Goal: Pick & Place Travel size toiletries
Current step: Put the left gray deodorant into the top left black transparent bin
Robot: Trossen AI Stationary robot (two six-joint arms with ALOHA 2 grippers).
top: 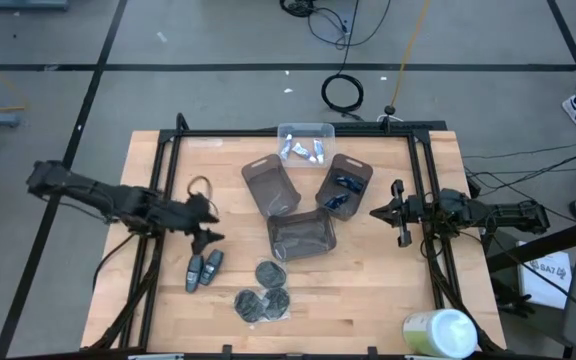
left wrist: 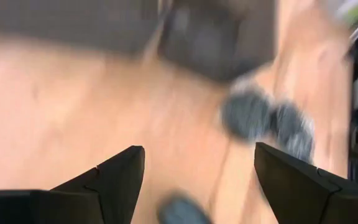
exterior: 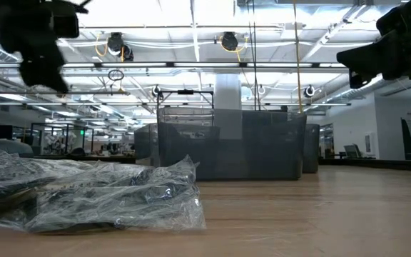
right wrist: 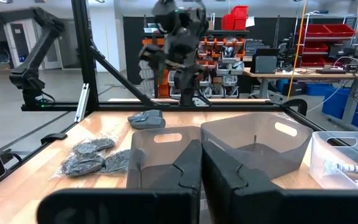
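Hovering open and empty above the two grey-blue oval sticks [top: 204, 269], the left gripper [top: 206, 226] is seen; sticks and dark-grey discs [top: 263, 293] remain unsorted (tubes [top: 303, 151] and blue bottles [top: 343, 190] already lie in trays). The right gripper [top: 389, 211] waits clenched.

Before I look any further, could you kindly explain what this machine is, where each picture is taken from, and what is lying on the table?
It is a robot with two dark arms at a wooden table. One picture looks straight down, one looks level across the tabletop, and one comes from a camera on each wrist.

The left gripper hangs open above two grey-blue oval sticks and holds nothing. The right gripper is shut and empty, waiting beside the trays.

In the middle stand three smoky-grey trays and one clear tray with white tubes inside. One grey tray holds dark-blue bottles. Dark round discs in plastic wrap lie near the front, and a big green-and-white container sits at the front right corner.
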